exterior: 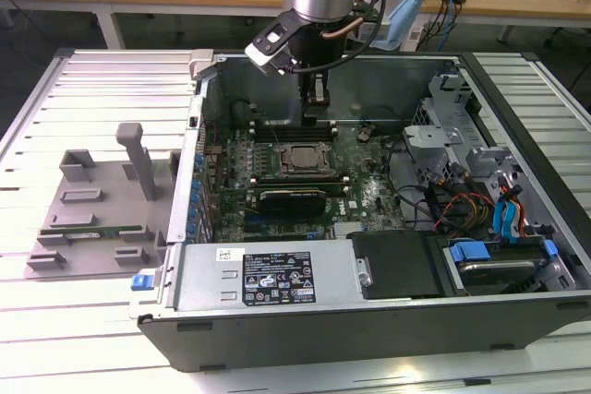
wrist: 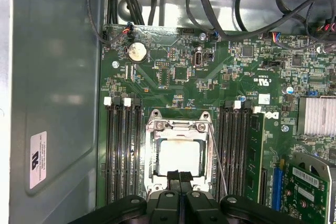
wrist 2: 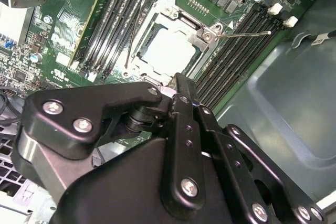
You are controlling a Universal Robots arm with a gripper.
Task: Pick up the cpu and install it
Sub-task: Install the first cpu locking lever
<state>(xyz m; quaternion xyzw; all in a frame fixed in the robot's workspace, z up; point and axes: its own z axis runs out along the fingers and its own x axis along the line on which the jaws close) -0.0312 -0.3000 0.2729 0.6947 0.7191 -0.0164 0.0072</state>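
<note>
Since the cpu already lies flat in the socket near the middle of the green board, placement appears done. The wire lever is not latched. The claw hangs at the socket's edge, fingers together and empty.

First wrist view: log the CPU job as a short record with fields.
cpu: lying flat in the cpu socket, inside its metal frame
pincer: shut, holding nothing, tips by the socket's edge
lever: thin wire running beside the socket, next to the memory slots
setting: motherboard inside an open computer case
</note>
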